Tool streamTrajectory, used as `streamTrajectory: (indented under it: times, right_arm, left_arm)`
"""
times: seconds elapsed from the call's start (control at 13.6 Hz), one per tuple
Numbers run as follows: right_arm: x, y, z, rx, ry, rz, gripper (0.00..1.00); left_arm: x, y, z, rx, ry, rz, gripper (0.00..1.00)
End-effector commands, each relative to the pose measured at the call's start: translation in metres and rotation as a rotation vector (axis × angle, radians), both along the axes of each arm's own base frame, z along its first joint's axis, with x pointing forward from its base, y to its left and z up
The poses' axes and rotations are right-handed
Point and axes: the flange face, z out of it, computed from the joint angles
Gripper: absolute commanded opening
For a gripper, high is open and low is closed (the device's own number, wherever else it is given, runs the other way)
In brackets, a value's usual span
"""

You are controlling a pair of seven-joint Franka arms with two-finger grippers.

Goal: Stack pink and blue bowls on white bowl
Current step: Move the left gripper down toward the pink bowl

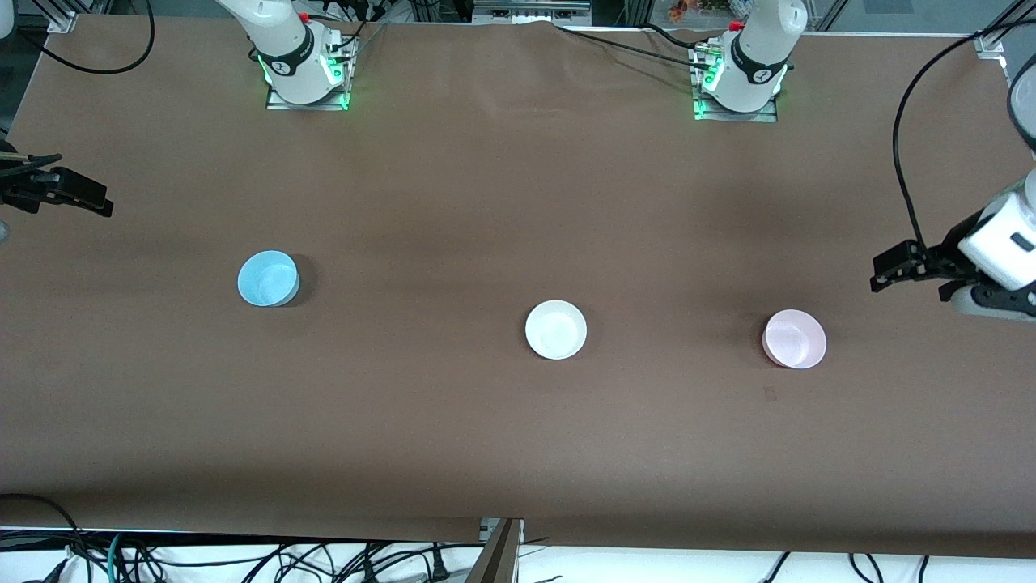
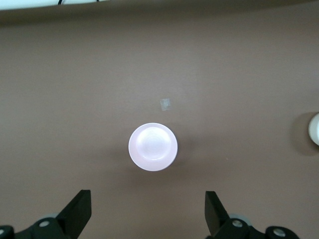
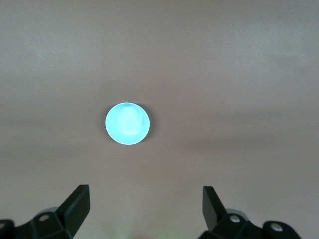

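Note:
Three bowls stand apart in a row on the brown table. The light blue bowl [image 1: 268,278] is toward the right arm's end. The white bowl [image 1: 556,329] is in the middle. The pale pink bowl [image 1: 795,338] is toward the left arm's end. My left gripper [image 1: 884,272] is open and empty, over the table at the left arm's end. Its wrist view shows the pink bowl [image 2: 153,147] past the open gripper [image 2: 147,209] and the white bowl's rim [image 2: 314,128]. My right gripper [image 1: 97,198] is open and empty over the right arm's end. Its wrist view shows the blue bowl [image 3: 127,123] past the open gripper [image 3: 144,204].
The two arm bases [image 1: 303,69] [image 1: 740,81] stand along the table edge farthest from the front camera. A small pale mark [image 1: 770,393] lies on the table nearer to the front camera than the pink bowl. Cables [image 1: 910,154] hang at the table's ends.

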Motion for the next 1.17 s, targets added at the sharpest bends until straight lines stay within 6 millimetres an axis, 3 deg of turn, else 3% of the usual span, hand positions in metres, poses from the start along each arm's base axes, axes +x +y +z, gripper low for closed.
streamTrajectory:
  times: [0.0, 0.15, 0.29, 0.44, 0.81, 1.1]
  right_arm:
    - [-0.001, 0.0, 0.004, 0.012, -0.006, 0.002, 1.0]
    - [-0.001, 0.0, 0.004, 0.012, -0.006, 0.001, 1.0]
    - [0.0, 0.0, 0.003, 0.013, -0.005, 0.005, 1.0]
    - [-0.001, -0.001, 0.004, 0.013, -0.006, 0.003, 1.0]
    - [-0.001, -0.002, 0.003, 0.013, -0.005, 0.001, 1.0]
    - [-0.001, -0.002, 0.004, 0.013, -0.006, 0.001, 1.0]
  left_arm:
    - [0.025, 0.017, -0.063, -0.004, -0.01, -0.009, 1.0]
    - [0.035, 0.046, -0.111, 0.002, -0.026, 0.031, 1.0]
    - [0.039, 0.059, -0.16, 0.006, -0.019, 0.029, 1.0]
    - [0.036, 0.07, -0.196, 0.005, 0.01, 0.03, 1.0]
    - [0.019, 0.068, -0.249, 0.01, 0.004, 0.018, 1.0]
    - [0.006, 0.064, -0.276, 0.01, 0.012, 0.015, 1.0]
